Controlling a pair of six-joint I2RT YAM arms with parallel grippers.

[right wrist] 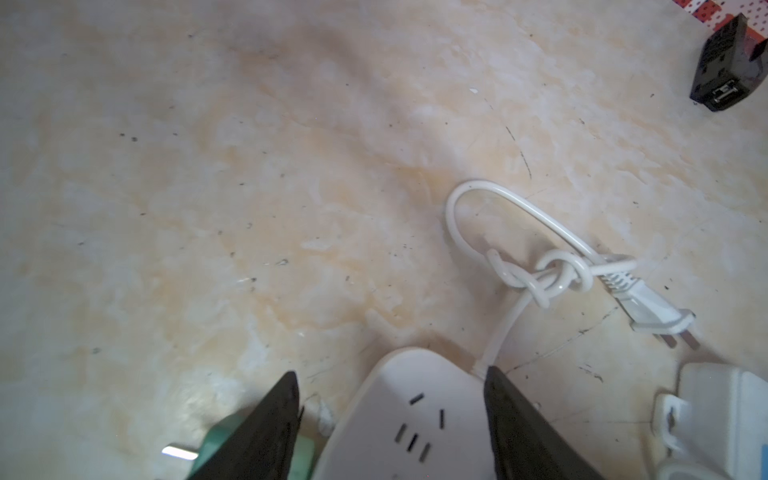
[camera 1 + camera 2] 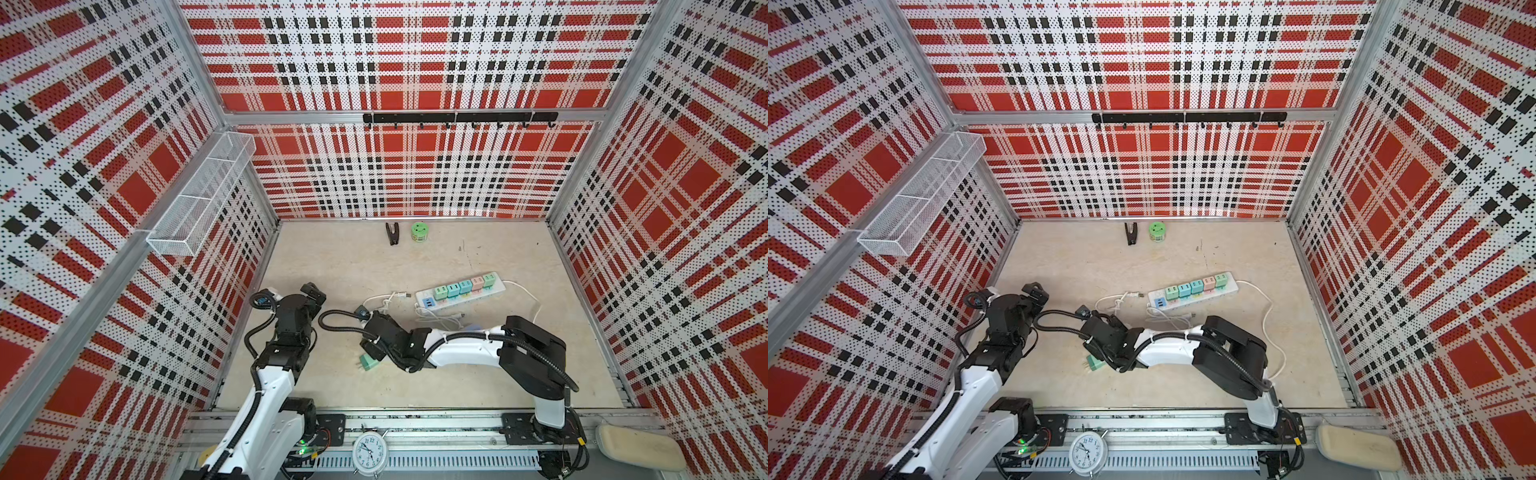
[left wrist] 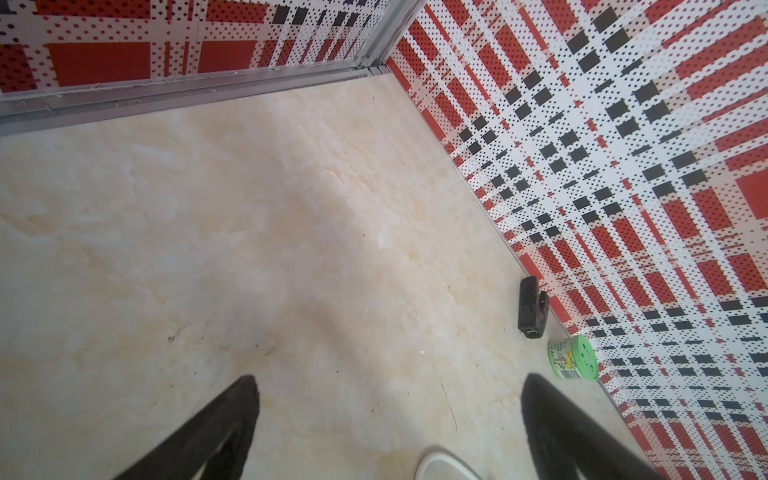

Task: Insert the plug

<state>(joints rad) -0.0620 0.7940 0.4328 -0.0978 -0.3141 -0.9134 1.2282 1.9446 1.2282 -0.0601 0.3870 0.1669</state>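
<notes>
Two grippers show, both with fingers apart. The left gripper (image 3: 388, 415) is spread wide over bare floor (image 3: 249, 249) with nothing between its fingers, close to the left wall (image 2: 124, 208). The right gripper (image 1: 390, 372) reaches across the middle. Its fingers stand apart over the rounded end of a white socket block (image 1: 415, 415), and nothing is clamped between them. The green plug (image 2: 369, 363) lies flat on the floor just beside that gripper, on its front-left side, with its prongs pointing toward the left arm (image 2: 274, 374). In the right wrist view the plug sits outside the fingers, half hidden behind one finger (image 1: 266, 428), with one prong (image 1: 179, 452) showing. I cannot tell whether that finger touches it. A knotted cord (image 1: 552, 270) runs out from the block's end. Beyond the right arm (image 2: 465, 349) a strip (image 2: 500, 286) lies at a slant, with five coloured plugs (image 2: 465, 286) in a row on it. The widest bare floor stretches from the arms to the back wall (image 2: 415, 178), left of the strip. Only a clip (image 2: 392, 233) and a tin (image 2: 419, 231) stand there, near the back edge. The plug is well apart from every wall, with bare floor between it and the front rail (image 2: 415, 419), where a clock (image 2: 370, 453) stands.
</notes>
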